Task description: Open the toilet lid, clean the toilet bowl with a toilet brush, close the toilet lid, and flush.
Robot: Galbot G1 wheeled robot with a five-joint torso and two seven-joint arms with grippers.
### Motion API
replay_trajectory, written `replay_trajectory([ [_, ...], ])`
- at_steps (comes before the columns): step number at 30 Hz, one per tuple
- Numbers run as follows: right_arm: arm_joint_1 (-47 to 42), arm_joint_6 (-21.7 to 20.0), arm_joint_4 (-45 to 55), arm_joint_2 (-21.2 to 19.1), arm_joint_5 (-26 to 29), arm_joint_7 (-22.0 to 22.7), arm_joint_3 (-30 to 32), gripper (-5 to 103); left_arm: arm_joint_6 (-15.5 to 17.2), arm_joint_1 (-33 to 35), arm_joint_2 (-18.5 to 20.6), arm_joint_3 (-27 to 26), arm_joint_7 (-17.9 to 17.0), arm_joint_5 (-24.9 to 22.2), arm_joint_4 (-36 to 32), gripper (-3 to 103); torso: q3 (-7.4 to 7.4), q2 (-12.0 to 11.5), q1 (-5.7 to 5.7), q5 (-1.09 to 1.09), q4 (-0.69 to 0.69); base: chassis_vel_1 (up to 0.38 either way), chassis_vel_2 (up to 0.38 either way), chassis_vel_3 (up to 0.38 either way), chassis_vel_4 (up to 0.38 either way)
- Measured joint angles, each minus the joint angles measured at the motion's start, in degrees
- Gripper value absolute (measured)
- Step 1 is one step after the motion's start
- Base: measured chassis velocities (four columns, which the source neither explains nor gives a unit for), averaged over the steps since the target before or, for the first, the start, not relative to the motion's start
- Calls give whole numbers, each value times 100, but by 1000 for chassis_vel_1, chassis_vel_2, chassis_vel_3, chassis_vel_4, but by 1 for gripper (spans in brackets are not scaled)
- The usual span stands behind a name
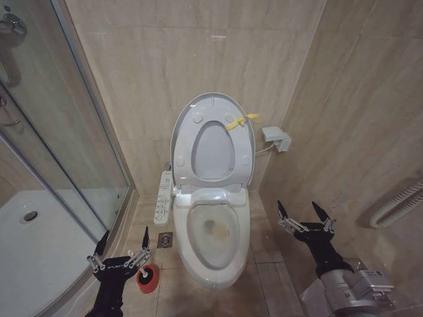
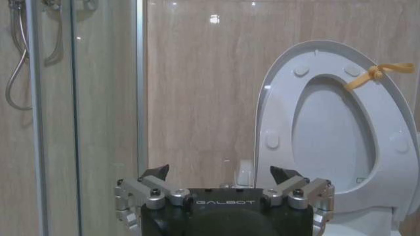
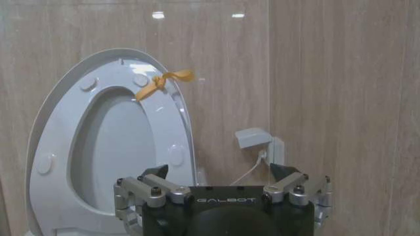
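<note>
Standing upright against beige tiled wall (image 1: 198, 59): toilet lid (image 1: 246, 135); stained toilet bowl (image 1: 213, 228) exposed below. Glass shower enclosure (image 1: 59, 132) at left. Left gripper (image 1: 120, 254) spread wide over red holder cup (image 1: 148, 279); right gripper (image 1: 305, 216) spread wide, empty, right of bowl.

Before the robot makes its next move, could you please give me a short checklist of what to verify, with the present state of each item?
1. Large glossy white oval toilet lid raised, leaning against the wall with the ring seat: ok.
2. White ceramic toilet bowl exposed, yellowish-brown stain visible inside: ok.
3. Left gripper open, holding nothing, low beside the round red holder cup: ok.
4. Toilet brush in hand: not ok; it stands in the red cup.
5. Right gripper open, holding nothing, at the bowl's right: ok.
6. White button panel on the bowl's left side untouched by either gripper: ok.
</note>
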Motion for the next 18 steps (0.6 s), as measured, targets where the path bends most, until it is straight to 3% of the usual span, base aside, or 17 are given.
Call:
replay_trajectory([
  [18,0,0,0,0,0,0,0,100,0,0,0,0,0,0,0,100,0,0,0,0,0,0,0,0,0],
])
